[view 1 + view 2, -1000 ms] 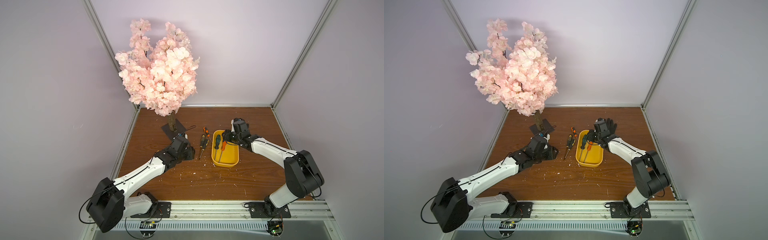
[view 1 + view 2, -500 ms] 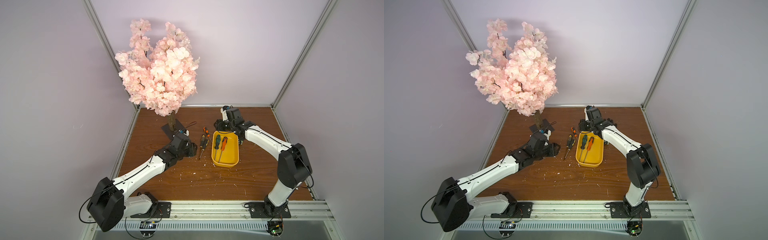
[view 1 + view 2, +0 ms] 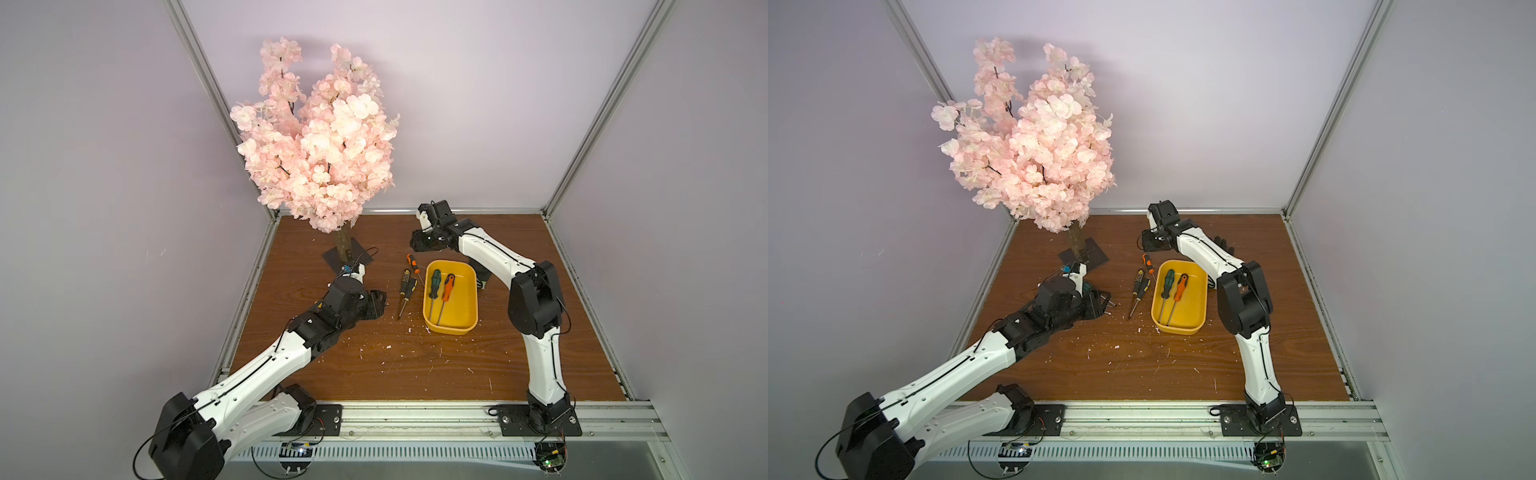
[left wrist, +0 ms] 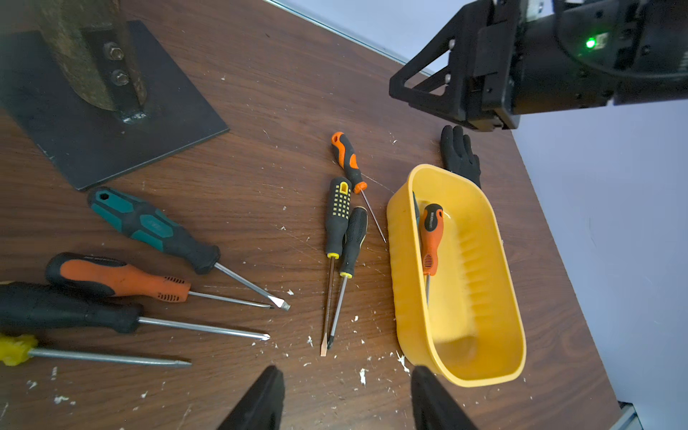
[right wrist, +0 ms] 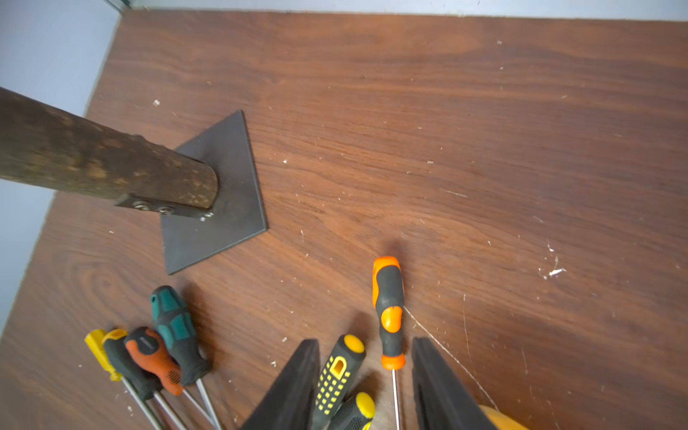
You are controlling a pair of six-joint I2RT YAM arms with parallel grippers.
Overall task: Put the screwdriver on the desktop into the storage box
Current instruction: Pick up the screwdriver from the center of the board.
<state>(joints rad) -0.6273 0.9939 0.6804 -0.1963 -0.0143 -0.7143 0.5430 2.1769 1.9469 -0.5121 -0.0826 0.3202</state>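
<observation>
The yellow storage box (image 3: 449, 330) (image 4: 405, 283) sits mid-desktop and holds a green-black screwdriver (image 3: 434, 282) and an orange one (image 3: 447, 286). Left of it on the desktop lie an orange-black screwdriver (image 3: 412, 263) (image 5: 389, 309) and two black-yellow ones (image 3: 405, 284) (image 4: 338, 216). My right gripper (image 3: 417, 245) (image 5: 365, 340) hangs open above their handles, holding nothing. Further left, my left gripper (image 3: 380, 305) (image 4: 346, 370) is open and empty, well above the desktop. Beside it lie several more screwdrivers, a teal-black one (image 4: 149, 223) among them.
A pink blossom tree (image 3: 320, 145) stands on a black base plate (image 3: 332, 259) at the back left. A black glove (image 4: 459, 156) lies behind the box. White flecks litter the brown board (image 3: 415, 365), which is edged by aluminium rails (image 3: 415, 409).
My right gripper has left the box's far end and swung left over the loose screwdrivers. The left gripper's jaws have opened a little wider.
</observation>
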